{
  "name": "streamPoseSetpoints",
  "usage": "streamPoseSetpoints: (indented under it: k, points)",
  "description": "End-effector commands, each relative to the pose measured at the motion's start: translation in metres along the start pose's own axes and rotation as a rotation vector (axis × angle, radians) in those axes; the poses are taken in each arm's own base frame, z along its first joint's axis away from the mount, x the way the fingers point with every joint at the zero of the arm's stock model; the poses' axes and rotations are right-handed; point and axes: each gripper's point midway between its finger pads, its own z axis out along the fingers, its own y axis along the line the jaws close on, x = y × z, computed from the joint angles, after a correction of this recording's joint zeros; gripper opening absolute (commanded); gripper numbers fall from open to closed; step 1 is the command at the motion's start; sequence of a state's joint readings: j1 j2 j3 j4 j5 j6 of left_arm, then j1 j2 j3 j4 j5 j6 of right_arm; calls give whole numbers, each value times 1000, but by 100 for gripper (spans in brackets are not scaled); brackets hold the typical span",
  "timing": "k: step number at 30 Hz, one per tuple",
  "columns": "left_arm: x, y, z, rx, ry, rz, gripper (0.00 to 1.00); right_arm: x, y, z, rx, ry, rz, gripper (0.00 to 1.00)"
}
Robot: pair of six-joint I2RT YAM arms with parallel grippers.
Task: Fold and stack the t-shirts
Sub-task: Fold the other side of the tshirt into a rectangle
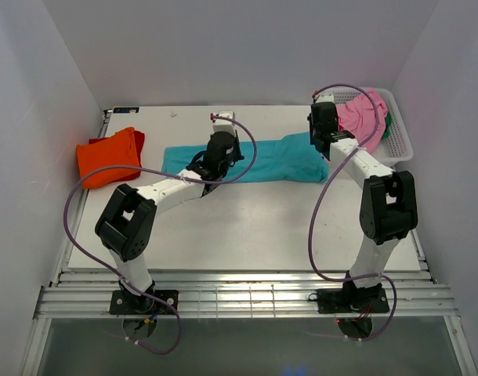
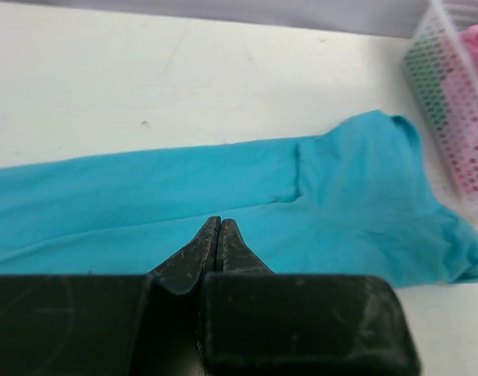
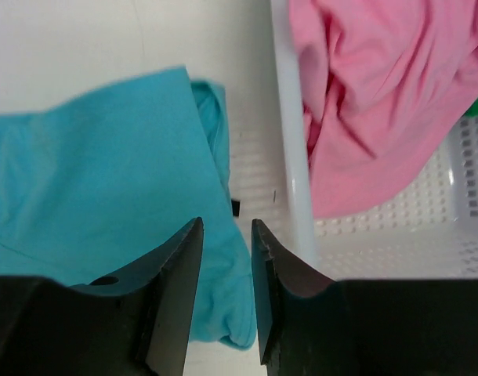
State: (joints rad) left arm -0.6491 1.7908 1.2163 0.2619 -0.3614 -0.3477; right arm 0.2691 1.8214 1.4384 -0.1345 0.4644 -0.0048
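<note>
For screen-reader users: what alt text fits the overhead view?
A teal t-shirt lies in a long strip across a table, the left claw above it and the right claw at its right end. A folded orange shirt sits at left; a pink shirt fills a white basket at right.

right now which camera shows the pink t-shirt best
The right wrist view: the pink t-shirt fills its upper right, draped in the white basket. The top view shows it small; the left wrist view catches only a sliver.

Teal shirt [image 1: 280,160] flat, orange shirt [image 1: 106,160] left, pink shirt [image 1: 361,117] in basket [image 1: 401,144]
</note>
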Motion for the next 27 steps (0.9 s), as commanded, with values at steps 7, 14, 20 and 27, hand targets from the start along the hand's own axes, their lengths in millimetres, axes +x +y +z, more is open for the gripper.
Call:
streamPoseSetpoints:
  k: [7, 14, 20, 27]
  points:
    - [78, 120, -28, -347, 220, 9, 4, 99, 16, 17, -5, 326, -57, 36]
    - [110, 163, -38, -471, 317, -14, 2, 117, 6, 15, 55, 377, -74, 37]
    - [128, 198, -42, -542, 365, -41, 2, 115, -12, -7, 106, 353, -63, 37]
    - [139, 220, -44, -582, 402, -67, 1, 122, -25, -32, 127, 356, -58, 38]
